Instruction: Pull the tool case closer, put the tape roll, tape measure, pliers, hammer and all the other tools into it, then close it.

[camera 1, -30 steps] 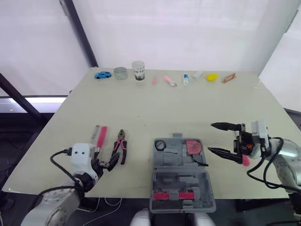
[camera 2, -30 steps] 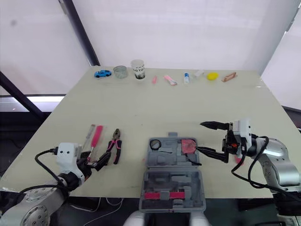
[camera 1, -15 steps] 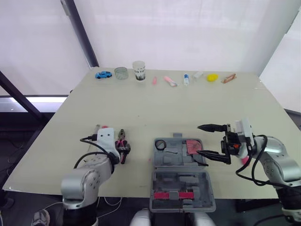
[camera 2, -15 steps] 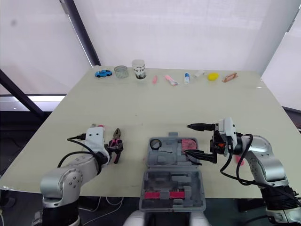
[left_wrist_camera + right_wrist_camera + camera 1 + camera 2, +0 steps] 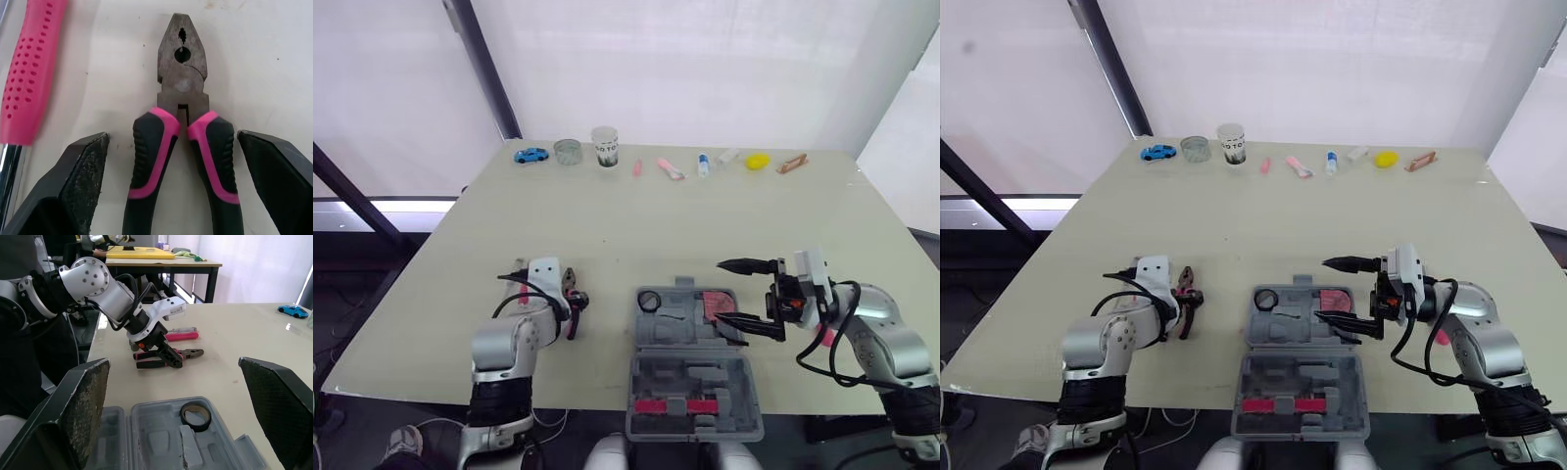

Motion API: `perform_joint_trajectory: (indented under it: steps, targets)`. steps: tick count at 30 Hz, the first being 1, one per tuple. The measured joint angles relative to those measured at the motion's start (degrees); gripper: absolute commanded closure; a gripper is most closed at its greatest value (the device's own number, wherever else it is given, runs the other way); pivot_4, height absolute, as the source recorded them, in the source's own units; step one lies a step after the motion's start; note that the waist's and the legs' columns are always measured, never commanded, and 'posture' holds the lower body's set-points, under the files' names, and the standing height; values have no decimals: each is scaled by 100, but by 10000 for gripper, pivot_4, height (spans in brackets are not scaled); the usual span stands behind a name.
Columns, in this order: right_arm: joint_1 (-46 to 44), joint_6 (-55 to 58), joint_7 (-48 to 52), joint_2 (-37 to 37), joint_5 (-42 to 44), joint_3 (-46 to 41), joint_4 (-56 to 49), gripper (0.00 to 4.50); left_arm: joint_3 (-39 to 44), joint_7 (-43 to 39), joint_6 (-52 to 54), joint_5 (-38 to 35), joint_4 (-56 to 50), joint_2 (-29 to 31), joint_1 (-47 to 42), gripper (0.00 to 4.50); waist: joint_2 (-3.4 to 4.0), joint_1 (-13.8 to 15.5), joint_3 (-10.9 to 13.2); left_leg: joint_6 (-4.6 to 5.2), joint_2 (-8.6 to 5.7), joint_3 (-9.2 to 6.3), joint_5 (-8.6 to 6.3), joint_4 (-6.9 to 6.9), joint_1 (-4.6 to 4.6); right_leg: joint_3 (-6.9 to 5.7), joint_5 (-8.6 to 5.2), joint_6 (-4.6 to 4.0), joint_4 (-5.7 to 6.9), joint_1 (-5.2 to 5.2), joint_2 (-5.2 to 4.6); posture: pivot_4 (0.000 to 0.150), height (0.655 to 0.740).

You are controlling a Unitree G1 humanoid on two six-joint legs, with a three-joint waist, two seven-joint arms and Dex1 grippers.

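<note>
The grey tool case [image 5: 691, 377] lies open at the table's front middle. A black tape roll [image 5: 649, 302] and a red tape measure [image 5: 714, 304] sit in its far half. The pink-handled pliers [image 5: 181, 93] lie left of the case, nose pointing away. My left gripper [image 5: 172, 138] is open low over them, one finger on each side of the handles. A pink-handled tool [image 5: 29, 73] lies just beside the pliers. My right gripper [image 5: 721, 291] hovers open over the case's far right corner, holding nothing.
Along the table's far edge stand a blue toy car [image 5: 529, 155], a glass jar [image 5: 568, 152], a paper cup [image 5: 604, 146] and several small items, the last but one yellow. A pink object [image 5: 824, 336] lies partly hidden behind my right arm.
My left gripper moved forward from the table's front edge to straddle the pliers' handles. My right gripper shifted left, over the case's corner.
</note>
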Motion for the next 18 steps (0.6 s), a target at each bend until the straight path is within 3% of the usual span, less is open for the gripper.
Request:
perform_joint_trajectory:
  steps: [2, 13, 18]
  targets:
    - [27, 3, -37, 21, 2, 0, -68, 0, 5, -15, 4, 22, 10, -6, -17, 20974, 0, 0, 0, 0, 0, 0, 0, 0, 0, 1, 0, 0, 0, 0, -1, 1500, 7400]
    - [29, 5, -134, 111, -1, 7, -114, 0, 62, -141, 320, 181, -438, -145, 184, 21066, 0, -9, 0, 0, -4, 1, 0, -1, 0, 1, 1, 1, 0, 0, -6, 1500, 7400]
    - [12, 16, -580, 368, -35, 7, -128, 0, -611, -1143, 390, -4, -739, 754, 457, 21067, -4, -16, 5, -1, -2, 0, 0, -1, -2, -1, 0, -1, 5, -4, -7, 1500, 7400]
